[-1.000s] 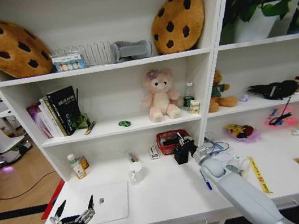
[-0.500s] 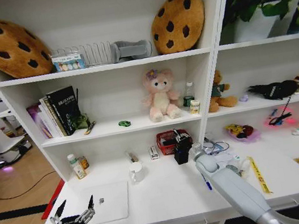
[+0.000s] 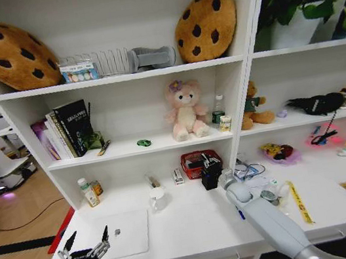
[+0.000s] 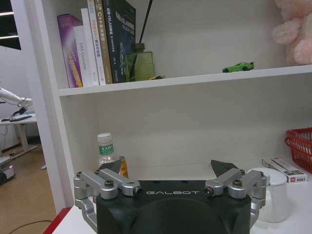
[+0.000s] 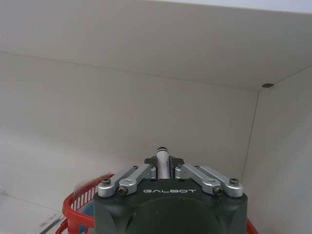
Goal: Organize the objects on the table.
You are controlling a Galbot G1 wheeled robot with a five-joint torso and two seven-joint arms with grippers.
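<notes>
My right gripper (image 3: 209,171) reaches over the red basket (image 3: 195,163) at the back of the white table (image 3: 197,232). In the right wrist view it (image 5: 163,163) is shut on a pen (image 5: 163,157) with a white barrel and dark tip, standing up between the fingers above the basket rim (image 5: 80,202). A blue pen (image 3: 238,210) lies on the table beside that arm. The slim white laptop (image 3: 127,233) lies closed at the front left. My left gripper (image 3: 88,237) hangs open just left of it, off the table's corner. A tiny green toy car (image 3: 144,143) (image 4: 238,67) sits on the shelf above.
A white mug (image 3: 158,200) stands behind the laptop, and a small bottle (image 3: 88,193) is at the back left. Cables (image 3: 253,170) and a yellow strip (image 3: 298,201) lie to the right of my arm. Books (image 3: 67,130) and a pink plush bear (image 3: 184,109) occupy the shelf above.
My right gripper has edged a little to the left and farther back, over the red basket. The left arm has stayed where it was.
</notes>
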